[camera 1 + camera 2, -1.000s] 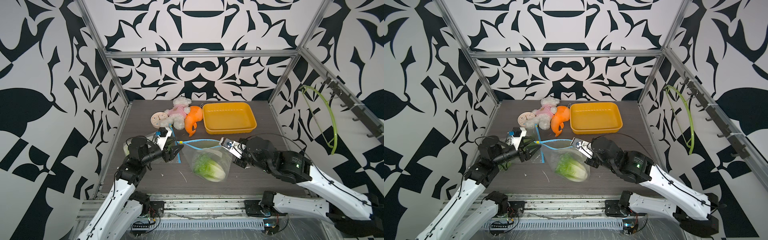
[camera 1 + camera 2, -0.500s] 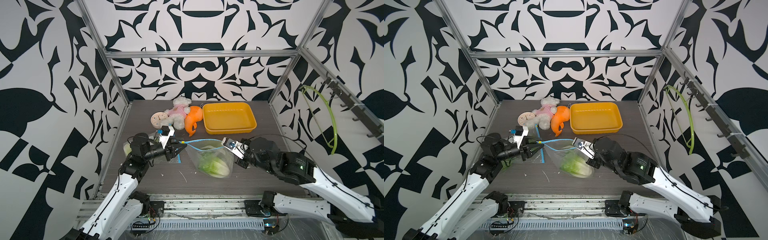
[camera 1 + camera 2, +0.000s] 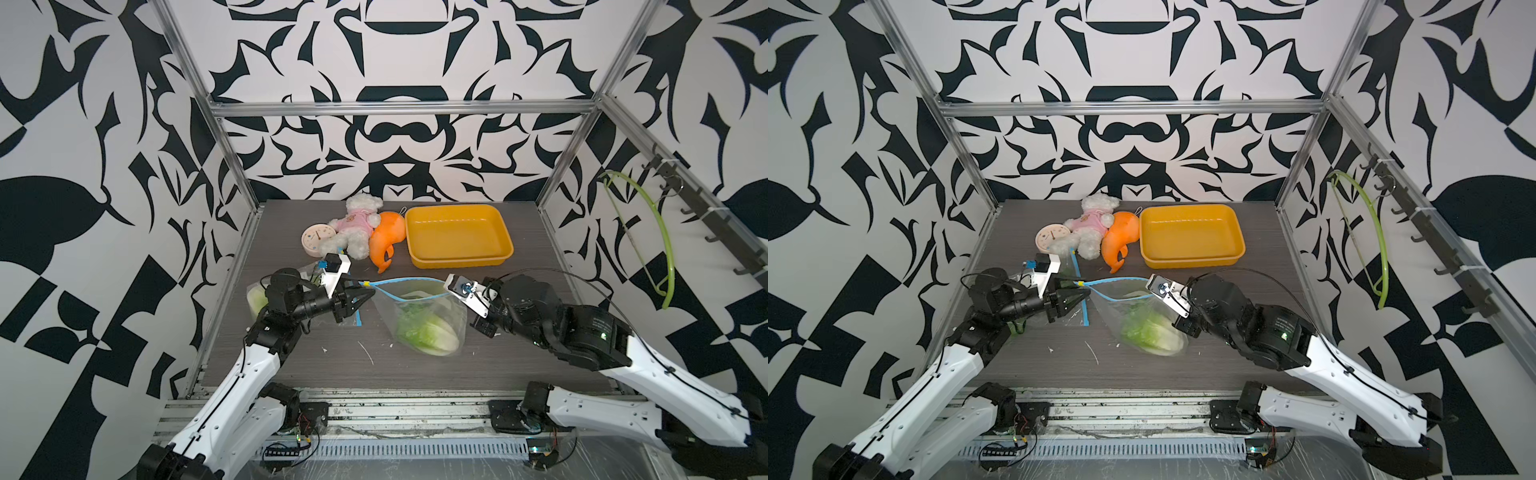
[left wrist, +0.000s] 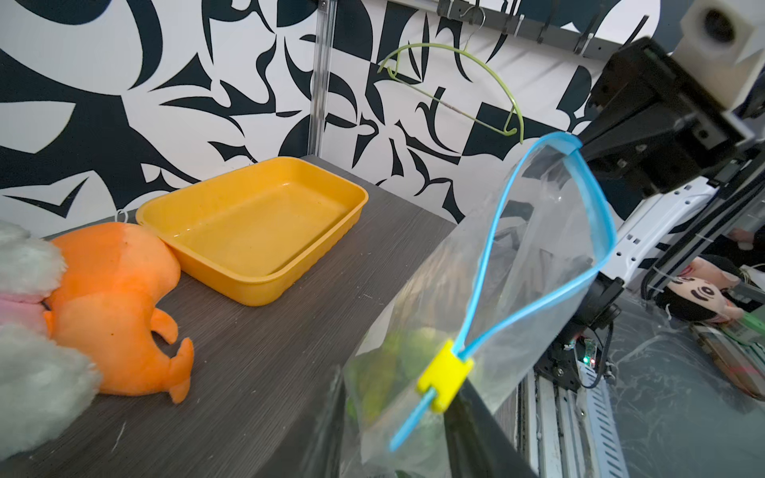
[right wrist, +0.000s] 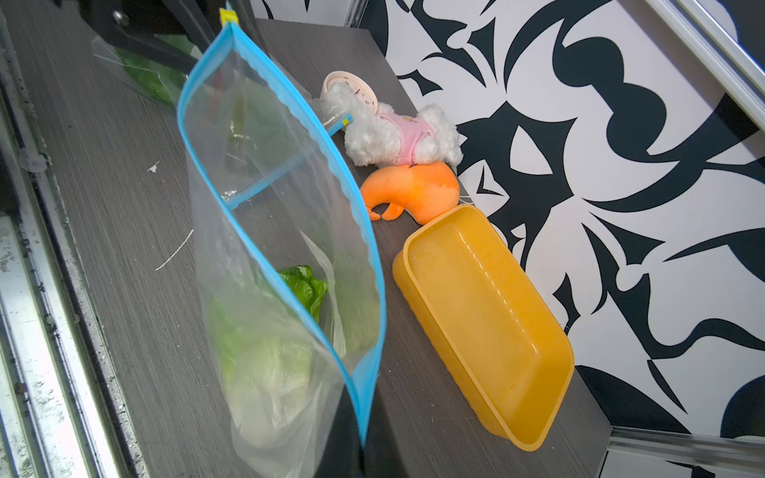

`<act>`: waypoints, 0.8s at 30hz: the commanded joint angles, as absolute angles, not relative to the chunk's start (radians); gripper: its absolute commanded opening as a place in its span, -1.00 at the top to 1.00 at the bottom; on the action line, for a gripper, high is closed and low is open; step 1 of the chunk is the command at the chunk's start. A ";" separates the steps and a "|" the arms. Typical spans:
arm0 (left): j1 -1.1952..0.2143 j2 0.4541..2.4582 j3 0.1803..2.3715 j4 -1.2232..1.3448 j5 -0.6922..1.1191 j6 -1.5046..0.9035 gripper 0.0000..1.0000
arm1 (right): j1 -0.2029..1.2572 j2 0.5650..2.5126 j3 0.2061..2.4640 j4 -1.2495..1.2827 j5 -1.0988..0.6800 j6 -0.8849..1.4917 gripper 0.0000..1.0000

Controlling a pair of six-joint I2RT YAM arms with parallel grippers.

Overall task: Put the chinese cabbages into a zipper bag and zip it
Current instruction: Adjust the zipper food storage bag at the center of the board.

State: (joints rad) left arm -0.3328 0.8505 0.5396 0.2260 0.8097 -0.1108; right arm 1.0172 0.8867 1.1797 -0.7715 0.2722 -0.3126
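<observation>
Two grippers hold the zipper bag [image 3: 409, 305] up just in front of the yellow tray [image 3: 461, 259] in both top views. The right gripper [image 3: 452, 296] is pressed together on one corner of the blue rim, and the left gripper [image 3: 368, 293] meets the opposite corner at the yellow slider [image 3: 365, 284]. A cabbage [image 3: 428, 334] lies in the bag's bottom. A second cabbage [image 3: 255, 297] sits under clear plastic beneath the left arm, farther from the tray. In the left wrist view the left fingers [image 4: 484, 418] stand apart with the slider [image 4: 445, 374] between them, touching one finger, and the bag's mouth gapes. In the right wrist view green leaves and a pale stem [image 5: 269, 364] show inside the bag, beside the tray [image 5: 476, 393].
</observation>
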 commanded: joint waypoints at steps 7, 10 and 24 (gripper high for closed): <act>-0.330 0.860 0.505 0.361 0.857 -0.165 0.38 | 1.008 0.866 1.177 -0.699 0.259 -0.283 1.00; -0.331 0.868 0.506 0.373 0.860 -0.167 0.53 | 1.006 0.862 1.164 -0.691 0.253 -0.278 1.00; -0.334 0.892 0.594 0.259 0.885 -0.107 1.00 | 1.003 0.962 1.320 -0.764 0.130 -0.269 0.21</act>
State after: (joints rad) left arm -0.3332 0.8909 0.5369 0.3138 0.8581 -0.1478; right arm 1.0069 0.9276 1.2274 -0.7712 0.2077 -0.2707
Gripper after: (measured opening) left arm 0.038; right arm 0.384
